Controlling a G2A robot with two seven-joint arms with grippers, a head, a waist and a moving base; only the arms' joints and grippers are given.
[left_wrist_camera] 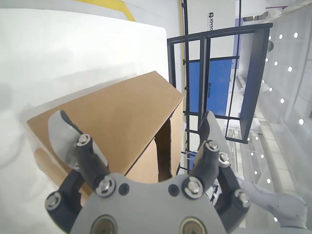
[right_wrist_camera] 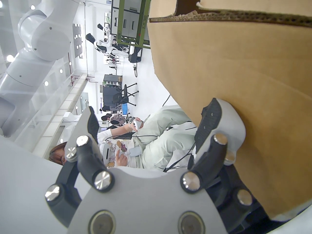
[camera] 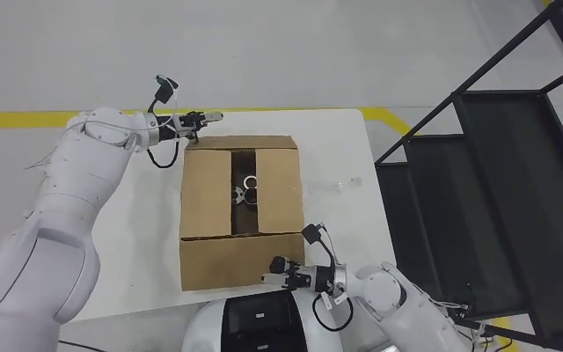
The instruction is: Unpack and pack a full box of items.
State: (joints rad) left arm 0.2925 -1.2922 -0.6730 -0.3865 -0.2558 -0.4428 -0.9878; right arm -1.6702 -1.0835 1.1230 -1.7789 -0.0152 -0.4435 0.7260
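Observation:
A brown cardboard box (camera: 207, 194) stands in the middle of the white table (camera: 339, 141). Its two side flaps lie over the top with a gap between them, where dark and metallic items (camera: 245, 192) show. The near flap (camera: 229, 262) hangs outward toward the table's front edge. My left gripper (camera: 211, 116) hovers open at the box's far left corner, above the far flap (left_wrist_camera: 117, 113). My right gripper (camera: 268, 277) is open at the near flap's lower right edge. One of its fingers (right_wrist_camera: 219, 118) rests against the cardboard (right_wrist_camera: 231, 62), and nothing sits between the pads.
A small clear object (camera: 347, 184) lies on the table right of the box. A black metal rack (camera: 493, 176) stands close beside the table's right edge. White table surface lies open left and right of the box.

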